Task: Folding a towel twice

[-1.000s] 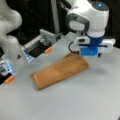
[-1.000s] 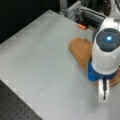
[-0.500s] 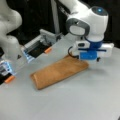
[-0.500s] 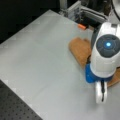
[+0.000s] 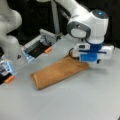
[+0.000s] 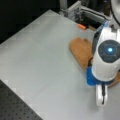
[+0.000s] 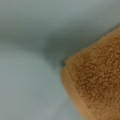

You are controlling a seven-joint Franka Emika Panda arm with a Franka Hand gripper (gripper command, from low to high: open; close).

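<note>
Orange-brown terry cloth, the towel (image 5: 58, 72), lies flat on the pale grey desk (image 5: 75, 100) as a long, narrow strip, already doubled over once; in the wrist view a layered corner of the towel (image 7: 97, 82) shows two thicknesses stacked at the edge. In a front view the strip runs from the bottom left up toward the right, its far end passing under the arm's blue-and-white wrist. The tool (image 5: 96, 61) hangs directly above that far end of the towel, close to the cloth; its fingertips are partly hidden behind the blue housing, so whether they are spread or pressed together cannot be told. In a front view the towel (image 6: 81, 51) appears as a rounded brown band, partly covered by the white arm segment with a glowing blue dot, and the tool itself is partly in view there. Beyond the towel, at the desk's far edge, stands a grey metal fixture (image 5: 42, 41) with a small orange piece (image 5: 48, 50) beside it.
</note>
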